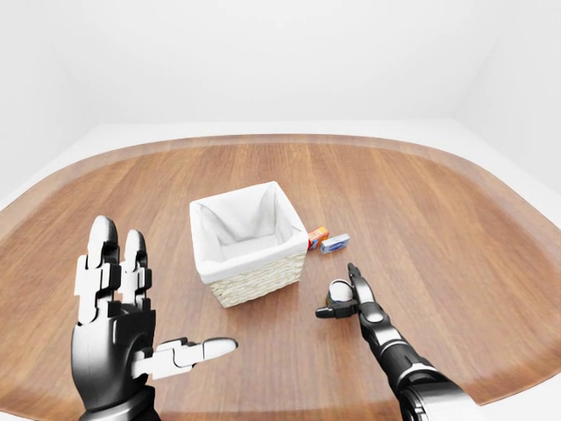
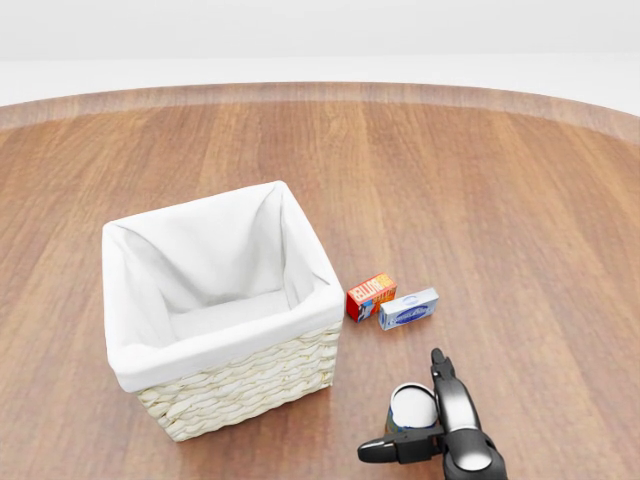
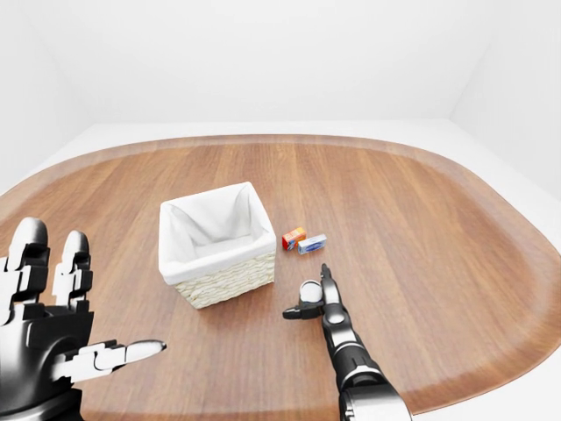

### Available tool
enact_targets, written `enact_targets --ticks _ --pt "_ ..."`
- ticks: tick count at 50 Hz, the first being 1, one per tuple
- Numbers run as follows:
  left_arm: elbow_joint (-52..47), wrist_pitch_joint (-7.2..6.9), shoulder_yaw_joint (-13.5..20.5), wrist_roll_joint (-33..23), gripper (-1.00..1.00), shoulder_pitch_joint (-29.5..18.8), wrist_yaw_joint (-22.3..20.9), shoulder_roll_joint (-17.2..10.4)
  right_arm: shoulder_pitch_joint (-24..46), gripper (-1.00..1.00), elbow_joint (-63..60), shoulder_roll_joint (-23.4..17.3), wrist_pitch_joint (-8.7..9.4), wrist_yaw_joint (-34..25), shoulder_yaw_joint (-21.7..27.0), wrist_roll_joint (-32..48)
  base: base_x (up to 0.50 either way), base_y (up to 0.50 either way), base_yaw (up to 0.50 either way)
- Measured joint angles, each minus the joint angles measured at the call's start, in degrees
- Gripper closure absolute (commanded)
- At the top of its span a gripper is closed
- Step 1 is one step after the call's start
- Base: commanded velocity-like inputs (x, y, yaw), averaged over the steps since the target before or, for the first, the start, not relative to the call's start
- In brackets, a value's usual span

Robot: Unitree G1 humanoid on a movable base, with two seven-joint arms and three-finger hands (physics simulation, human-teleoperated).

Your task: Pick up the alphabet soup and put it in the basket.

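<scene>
In the left-eye view my right hand [image 1: 349, 296] is out over the wood with the soup can [image 1: 337, 291] standing just inside it, thumb poking left under the can and the long fingers [image 1: 358, 285] running up its right side, so they're spread around it and not closed on anything yet as far as I can see. My left hand [image 1: 118, 331] is up at the bottom left, wide open, holding nothing. The head view is where the worry shows: the can [image 2: 413, 406] is upright, white lid facing up, sitting below and right of the basket [image 2: 238, 385], apart from it, and my right hand [image 2: 430, 425] only half wraps it. I reckon if I squeeze from this angle the can could squirt out sideways or tip, since it's round and I've basically got one side plus a thumb. The lift could also clip the basket's near rim on the way over, and the rim is tall and lined with white cloth. A little red box [image 2: 371, 296] and a blue-white box [image 2: 408, 309] lie just above the can, touching each other, so a sloppy reach could knock those too. The right-eye view gives the setting best: a big rounded wooden surface [image 3: 421, 219], glossy with plank grain, with hardly anything else on it, in a plain white room with bare walls and a pale floor.
</scene>
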State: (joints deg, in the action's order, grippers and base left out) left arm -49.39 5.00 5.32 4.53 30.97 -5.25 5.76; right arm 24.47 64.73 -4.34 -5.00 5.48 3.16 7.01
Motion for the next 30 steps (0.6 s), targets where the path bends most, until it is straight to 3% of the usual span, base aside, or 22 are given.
enact_targets --ticks 20,30 --pt "-0.60 0.00 -0.12 0.52 -1.00 1.04 -0.60 0.16 2.17 -1.00 3.35 0.04 0.00 1.37 0.50 1.73 0.00 0.00 0.00" --pt "-0.64 0.00 -0.27 0.58 -1.00 1.14 -0.71 0.04 3.63 -1.00 6.92 0.63 0.00 9.76 -1.33 7.48 0.00 0.00 0.00"
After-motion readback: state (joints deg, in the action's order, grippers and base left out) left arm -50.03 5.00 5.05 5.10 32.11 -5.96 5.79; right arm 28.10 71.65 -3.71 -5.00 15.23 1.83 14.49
